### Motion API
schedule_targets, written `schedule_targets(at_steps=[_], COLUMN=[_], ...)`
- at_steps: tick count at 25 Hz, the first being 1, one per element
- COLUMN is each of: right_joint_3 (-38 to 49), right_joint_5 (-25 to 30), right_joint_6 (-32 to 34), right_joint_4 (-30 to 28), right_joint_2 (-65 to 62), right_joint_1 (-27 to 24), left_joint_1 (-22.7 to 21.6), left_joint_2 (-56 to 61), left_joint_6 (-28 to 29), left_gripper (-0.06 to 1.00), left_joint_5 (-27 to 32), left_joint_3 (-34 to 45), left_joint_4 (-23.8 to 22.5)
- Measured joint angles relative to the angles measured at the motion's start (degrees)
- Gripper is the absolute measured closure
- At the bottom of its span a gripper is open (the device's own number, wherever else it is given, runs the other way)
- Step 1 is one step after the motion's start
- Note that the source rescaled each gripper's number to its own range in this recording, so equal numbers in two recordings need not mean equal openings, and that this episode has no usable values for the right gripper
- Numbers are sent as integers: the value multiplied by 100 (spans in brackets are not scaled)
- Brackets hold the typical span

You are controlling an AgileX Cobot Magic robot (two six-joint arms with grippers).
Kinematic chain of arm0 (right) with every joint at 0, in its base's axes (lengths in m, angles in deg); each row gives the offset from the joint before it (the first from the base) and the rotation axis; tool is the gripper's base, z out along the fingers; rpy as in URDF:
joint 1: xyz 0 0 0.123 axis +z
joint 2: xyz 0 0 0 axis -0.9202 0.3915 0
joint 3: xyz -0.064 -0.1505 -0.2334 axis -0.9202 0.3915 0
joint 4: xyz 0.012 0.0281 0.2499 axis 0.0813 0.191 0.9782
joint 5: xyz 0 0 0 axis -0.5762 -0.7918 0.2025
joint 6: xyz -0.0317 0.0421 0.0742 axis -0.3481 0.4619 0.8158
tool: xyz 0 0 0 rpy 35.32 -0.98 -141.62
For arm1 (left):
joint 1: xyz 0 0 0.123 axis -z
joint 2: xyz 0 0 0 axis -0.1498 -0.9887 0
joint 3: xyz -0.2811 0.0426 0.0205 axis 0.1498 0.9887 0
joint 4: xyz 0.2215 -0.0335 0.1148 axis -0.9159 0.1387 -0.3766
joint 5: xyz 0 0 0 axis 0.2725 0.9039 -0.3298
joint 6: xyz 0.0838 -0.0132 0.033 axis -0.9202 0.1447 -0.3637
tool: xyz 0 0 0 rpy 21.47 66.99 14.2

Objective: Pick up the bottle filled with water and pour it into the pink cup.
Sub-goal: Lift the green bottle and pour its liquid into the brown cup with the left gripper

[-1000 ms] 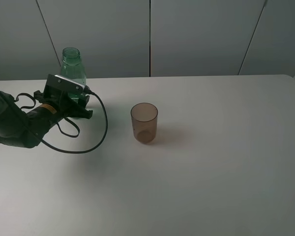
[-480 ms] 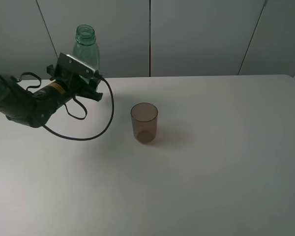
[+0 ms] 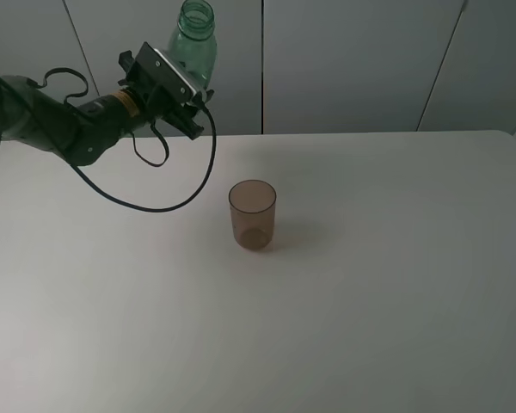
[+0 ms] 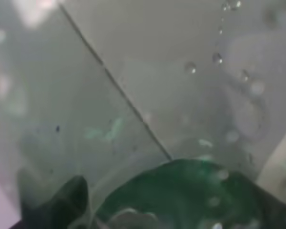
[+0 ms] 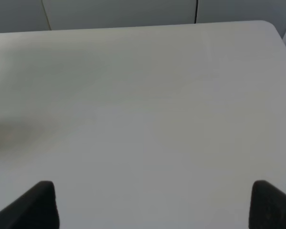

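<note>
1. At the far left of the table [image 3: 396, 292], in the high view, the left gripper [image 3: 187, 101] is clamped around the bottle [image 3: 195, 43]. The green, capless neck and shoulders stand above the jaws, mouth up and close to upright. The bottle's lower part is hidden behind the gripper. It is held up in the air, seen against the grey wall panels [image 3: 344, 60] beyond the table's far edge. A black cable [image 3: 185, 194] hangs in a loop from the arm down to the tabletop. The pink cup [image 3: 252, 215] stands upright on the table near the middle, to the right of the bottle and nearer, well apart from it.

2. In the left wrist view the bottle fills the picture, very close and blurred. Its clear, green-tinted wall carries droplets [image 4: 217, 58], and there is a deeper green patch close to the camera. One dark finger [image 4: 66, 200] lies against the bottle's side.

3. In the right wrist view the right gripper [image 5: 157, 205] hangs over bare white table. Its two dark fingertips [image 5: 40, 205] stand wide apart — open, with only tabletop showing between them.
</note>
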Motion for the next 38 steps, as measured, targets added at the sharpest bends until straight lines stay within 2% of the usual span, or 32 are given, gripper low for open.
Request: schedule_targets(at_steps=[3,7,12,18,25,38], right_joint_3=[0,0,0,0,0,0], right_joint_5=[0,0,0,0,0,0], right_joint_6=[0,0,0,0,0,0], right_joint_4=[0,0,0,0,0,0], right_joint_2=[0,0,0,0,0,0], right_joint_1=[0,0,0,0,0,0], left_joint_1=[0,0,-22,-125,-198,-198], left_joint_2=[-62,-309,-682,-1117,-1361,-1799], left_joint_6=[0,0,25,115,38,-331], left_gripper=[94,94,94,94,94,94], left_joint_5=[45,4,-367,-908,-1148,-1287], left_joint_3=[-405,-770,-1104,-1474,-1604,-2173], left_joint_4=[-424,-1235,-1927,-2225,-2297,-3581])
